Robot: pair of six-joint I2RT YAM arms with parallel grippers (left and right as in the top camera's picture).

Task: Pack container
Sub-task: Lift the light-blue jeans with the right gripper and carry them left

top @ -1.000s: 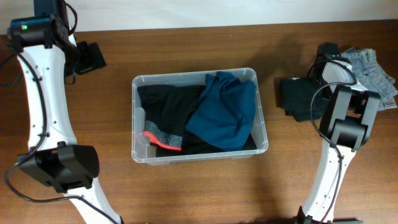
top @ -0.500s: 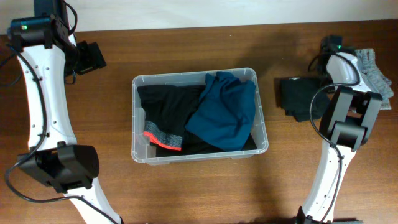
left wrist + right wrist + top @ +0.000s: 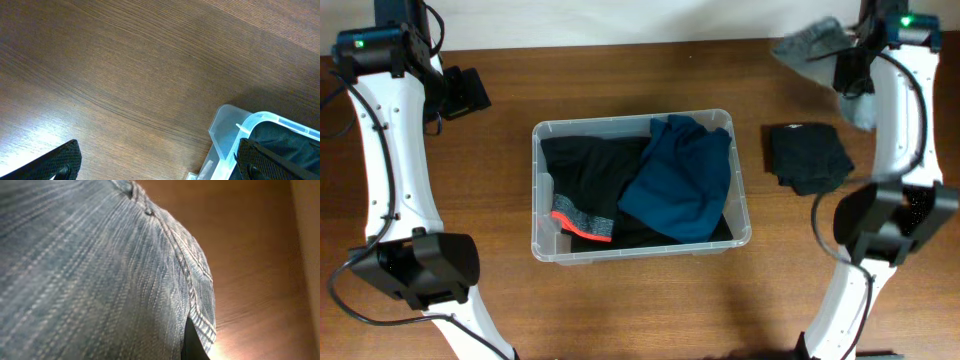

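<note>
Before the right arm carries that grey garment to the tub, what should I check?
1. Right gripper shut on grey garment: ok.
2. Garment hanging free of table: cannot tell, blurred.
3. Room in tub: cannot tell; black garment and blue garment cover its floor.
4. Path to tub clear: not ok, folded black garment lies on the table on that side.
5. Left gripper open, away from tub: ok.

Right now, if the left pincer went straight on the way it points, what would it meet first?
Most likely the bare table: the open left pincer faces wood, and the container corner lies off to one side. Depth is unclear.
</note>
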